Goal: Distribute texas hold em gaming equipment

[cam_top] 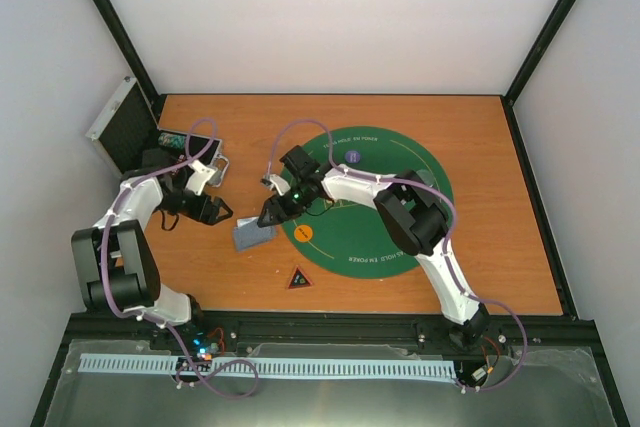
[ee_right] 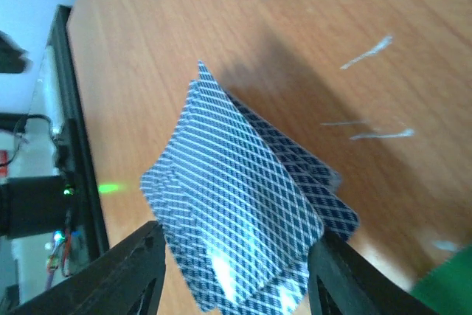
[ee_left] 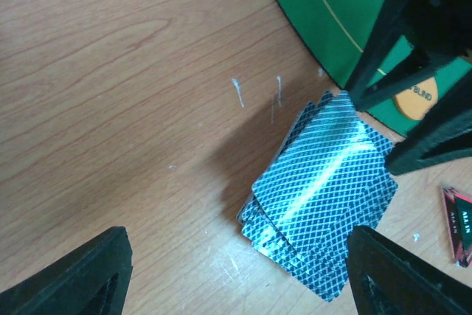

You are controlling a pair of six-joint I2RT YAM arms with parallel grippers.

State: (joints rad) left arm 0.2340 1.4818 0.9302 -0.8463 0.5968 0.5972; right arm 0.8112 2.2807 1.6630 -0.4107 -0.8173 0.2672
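A loose pile of grey-blue playing cards [cam_top: 252, 235] lies face down on the wooden table, just off the left rim of the green mat [cam_top: 400, 237]. My right gripper [cam_top: 272, 215] is low over the pile, open, with its fingertips at two edges of the slightly bowed top card [ee_right: 236, 189]. In the left wrist view the cards [ee_left: 324, 182] lie under the right gripper [ee_left: 372, 130]. My left gripper [cam_top: 225, 213] hovers open left of the pile, holding nothing. An orange chip [cam_top: 304, 232] and a purple chip [cam_top: 352, 156] lie on the mat. A dark red-edged triangle [cam_top: 298, 278] lies on the wood.
The open silver case [cam_top: 120, 125] leans at the table's far left corner, behind the left arm. Black frame rails run along the table's edges. The right arm stretches across the mat's middle.
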